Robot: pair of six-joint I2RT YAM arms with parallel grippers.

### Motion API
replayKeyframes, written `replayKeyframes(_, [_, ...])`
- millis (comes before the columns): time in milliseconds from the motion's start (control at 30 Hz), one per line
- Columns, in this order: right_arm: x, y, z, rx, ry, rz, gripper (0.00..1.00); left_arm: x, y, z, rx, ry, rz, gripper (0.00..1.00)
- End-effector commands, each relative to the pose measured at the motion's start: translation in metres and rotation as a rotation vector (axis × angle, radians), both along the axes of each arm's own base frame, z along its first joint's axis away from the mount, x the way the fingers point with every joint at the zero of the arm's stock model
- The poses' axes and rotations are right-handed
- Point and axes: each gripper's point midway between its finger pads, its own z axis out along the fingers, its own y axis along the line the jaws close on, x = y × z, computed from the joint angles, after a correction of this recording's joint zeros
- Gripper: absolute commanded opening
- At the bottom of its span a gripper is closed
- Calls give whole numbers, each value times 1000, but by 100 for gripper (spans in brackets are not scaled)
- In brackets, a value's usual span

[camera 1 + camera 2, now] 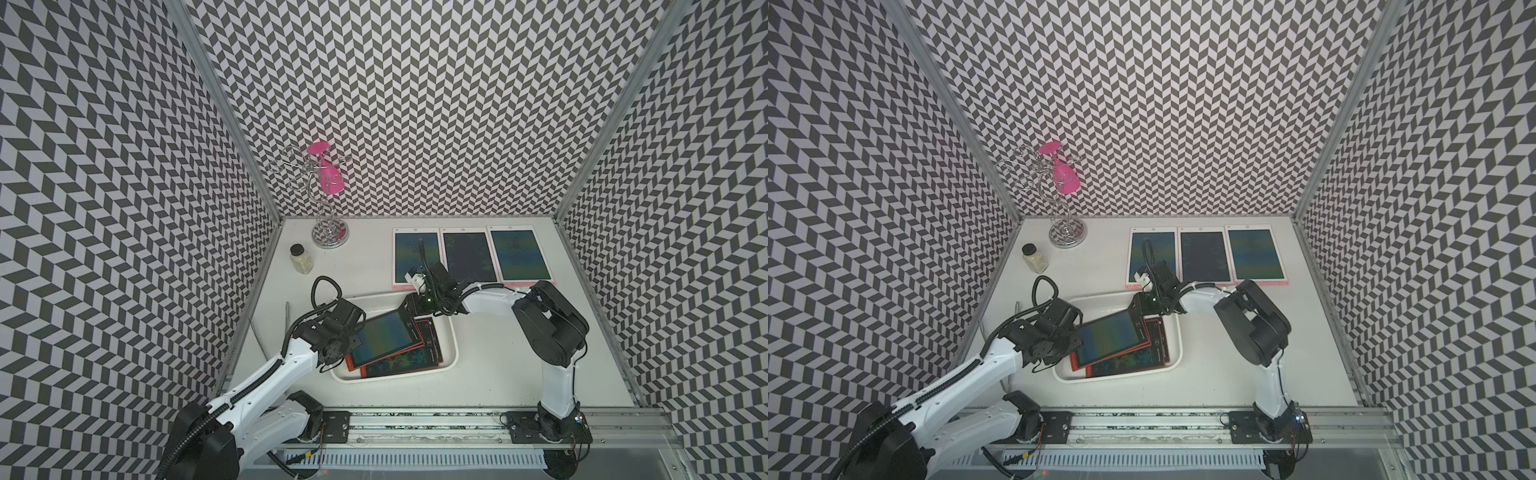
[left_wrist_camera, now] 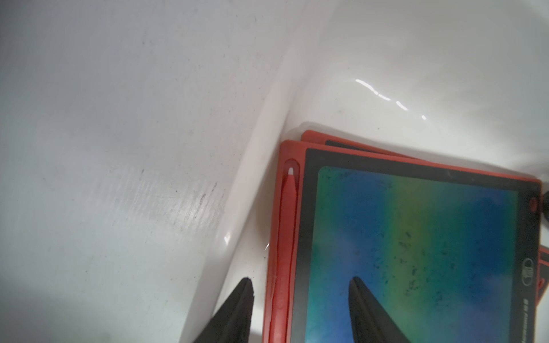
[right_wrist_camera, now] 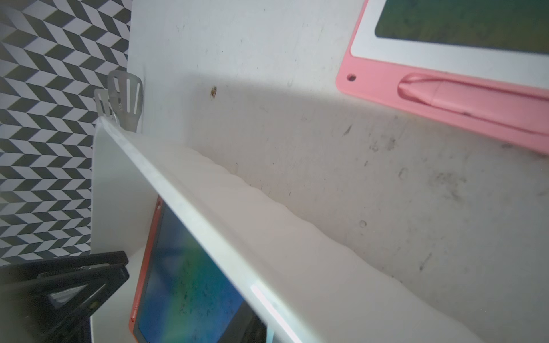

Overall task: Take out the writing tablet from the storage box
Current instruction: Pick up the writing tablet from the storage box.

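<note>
Top writing tablet (image 1: 384, 336) lies askew on other red tablets (image 1: 415, 361) inside the storage box (image 1: 452, 338), mid-bench (image 1: 498, 374). Left end effector (image 2: 300, 280) stands half open astride the tablet's short red edge, gripping nothing. Right end effector (image 1: 409, 309) sits at the far corner; whether it grips cannot be told. Tablet judged light, rigid and slick-screened: take it by the frame edge, not the screen.

Two robot arms stand on black base plates (image 1: 523, 428) bolted to the aluminium rail (image 1: 415, 419). Nearest the rail, the left arm (image 1: 266, 374) and the right arm (image 1: 557, 386) wear glossy white shells. Farther from the rail come bulky black joint housings. Ribbed black cable conduit (image 1: 239, 395) lines the left arm, and a thinner black cable (image 1: 324, 277) loops beyond it. A green light (image 1: 428, 298) glows on the right arm's far end. The left gripper (image 2: 300, 285) has black, tapered fingers (image 2: 234, 311).
</note>
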Motion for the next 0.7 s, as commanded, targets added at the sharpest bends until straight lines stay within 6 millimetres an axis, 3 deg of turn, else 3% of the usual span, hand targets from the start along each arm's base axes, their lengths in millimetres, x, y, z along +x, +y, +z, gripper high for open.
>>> replayKeyframes(0, [3,2,-6,0,0,7,37,-6,3,-16,16,40,13,54])
replayKeyframes(200, [4,2,-6,0,1,6,37,-8,4,-27,32,61,8,54])
replayKeyframes(467, [5,2,-7,2,7,6,37,-1,0,-17,11,17,-8,54])
replayKeyframes(667, [5,3,-10,3,17,7,36,11,-17,-8,-74,-43,-40,52])
